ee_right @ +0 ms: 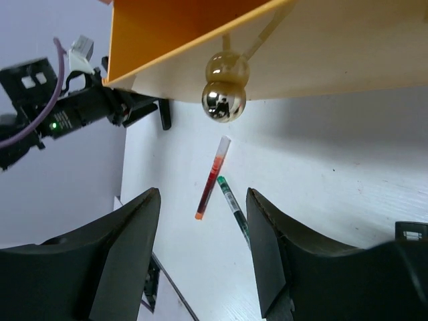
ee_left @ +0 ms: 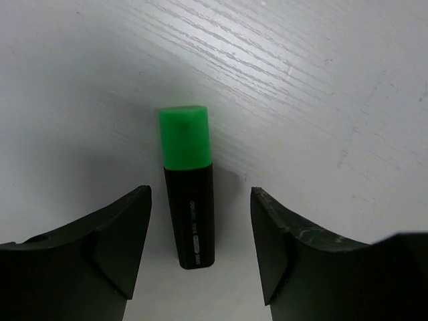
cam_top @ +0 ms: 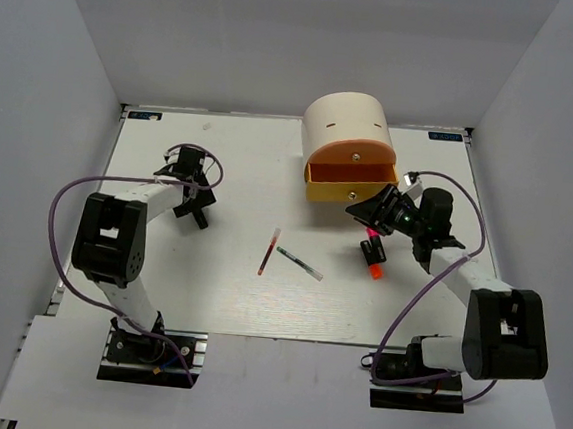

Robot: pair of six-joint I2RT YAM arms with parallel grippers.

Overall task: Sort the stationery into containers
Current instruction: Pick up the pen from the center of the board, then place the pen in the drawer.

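My left gripper [cam_top: 195, 205] [ee_left: 200, 194] is open, its fingers either side of a stubby black highlighter [ee_left: 189, 221] with a green cap, lying flat on the table and apart from both fingers. My right gripper [cam_top: 369, 214] [ee_right: 202, 194] is open and empty, just in front of the pulled-out orange-yellow drawer [cam_top: 346, 192] [ee_right: 200, 33] of the cream organiser [cam_top: 348, 125] and below its gold knob [ee_right: 224, 100]. The red pen [cam_top: 269, 252] [ee_right: 212, 179] and the clear pen [cam_top: 299, 264] [ee_right: 234, 208] lie mid-table. The pink-capped [cam_top: 372, 240] and orange-capped [cam_top: 375, 270] highlighters lie by the right arm. The eraser is out of view.
A closed peach drawer front [cam_top: 350, 152] sits above the open drawer. White walls enclose the table on three sides. The left arm [ee_right: 67, 114] shows far off in the right wrist view. Purple cables loop beside both arms.
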